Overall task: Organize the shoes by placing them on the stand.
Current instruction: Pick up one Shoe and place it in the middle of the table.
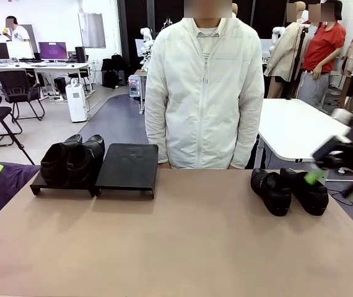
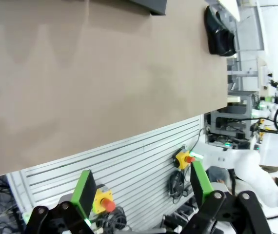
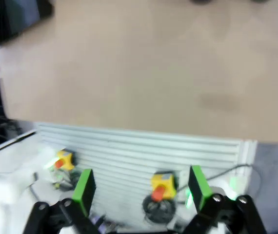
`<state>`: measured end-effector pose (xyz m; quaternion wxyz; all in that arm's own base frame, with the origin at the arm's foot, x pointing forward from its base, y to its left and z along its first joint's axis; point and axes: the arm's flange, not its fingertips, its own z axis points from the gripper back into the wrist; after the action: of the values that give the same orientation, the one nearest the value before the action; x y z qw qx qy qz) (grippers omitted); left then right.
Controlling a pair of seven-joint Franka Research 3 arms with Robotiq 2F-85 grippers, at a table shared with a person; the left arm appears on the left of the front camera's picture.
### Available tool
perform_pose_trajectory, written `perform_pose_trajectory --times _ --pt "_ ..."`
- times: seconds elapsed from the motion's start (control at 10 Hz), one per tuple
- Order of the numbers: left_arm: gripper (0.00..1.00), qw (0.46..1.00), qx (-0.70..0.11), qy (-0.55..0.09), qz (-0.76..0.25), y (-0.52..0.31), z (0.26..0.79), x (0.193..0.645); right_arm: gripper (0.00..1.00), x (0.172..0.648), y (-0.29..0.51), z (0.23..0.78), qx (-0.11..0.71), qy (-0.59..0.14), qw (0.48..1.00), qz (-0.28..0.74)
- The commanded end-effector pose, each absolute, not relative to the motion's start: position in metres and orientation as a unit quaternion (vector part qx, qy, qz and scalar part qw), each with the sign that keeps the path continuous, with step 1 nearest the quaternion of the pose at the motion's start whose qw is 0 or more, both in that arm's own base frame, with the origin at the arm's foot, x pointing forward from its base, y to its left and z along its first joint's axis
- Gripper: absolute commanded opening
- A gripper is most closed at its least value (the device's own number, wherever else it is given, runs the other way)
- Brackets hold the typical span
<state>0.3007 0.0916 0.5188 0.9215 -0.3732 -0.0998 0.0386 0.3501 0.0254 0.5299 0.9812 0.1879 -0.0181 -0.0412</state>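
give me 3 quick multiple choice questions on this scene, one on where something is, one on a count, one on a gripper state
1. Where do the loose shoes lie?
A. on the table's right side
B. on the floor
C. in the person's hands

2. How many shoes are on the stand?
A. none
B. two
C. four

3. How do the left gripper's jaws stand?
A. shut on a shoe
B. shut, empty
C. open, empty

1 A: they rest on the tan table, right of the person.
2 B: the racked pair fills the left panel and the right panel is bare.
3 C: its green pads stand apart with nothing between them.
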Motion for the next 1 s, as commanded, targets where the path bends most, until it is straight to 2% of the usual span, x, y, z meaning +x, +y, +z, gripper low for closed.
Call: perform_pose_trajectory --times 0.0,0.1,0.4,0.6,0.7,0.9 --pt "1.0 0.918 -0.381 -0.1 0.045 0.091 0.519 0.3 1.0 0.462 0.039 0.519 0.086 -0.052 0.992 -0.08" --pt "1.0 0.918 -0.381 -0.1 0.045 0.091 0.519 0.3 1.0 0.508 0.039 0.501 0.066 -0.092 0.987 -0.111" --pt "1.0 0.918 -0.381 -0.1 0.045 0.091 0.519 0.3 1.0 0.58 0.024 0.468 0.051 -0.135 0.982 -0.123" --pt "1.0 0.918 -0.381 -0.1 0.045 0.091 0.519 0.3 1.0 0.583 0.024 0.478 0.048 -0.141 0.983 -0.104" --pt "1.0 0.918 -0.381 -0.1 0.045 0.091 0.519 0.3 1.0 0.587 0.009 0.452 0.056 -0.136 0.983 -0.112" --pt "1.0 0.918 -0.381 -0.1 0.045 0.091 0.519 0.3 1.0 0.587 0.009 0.452 0.056 -0.136 0.983 -0.112"
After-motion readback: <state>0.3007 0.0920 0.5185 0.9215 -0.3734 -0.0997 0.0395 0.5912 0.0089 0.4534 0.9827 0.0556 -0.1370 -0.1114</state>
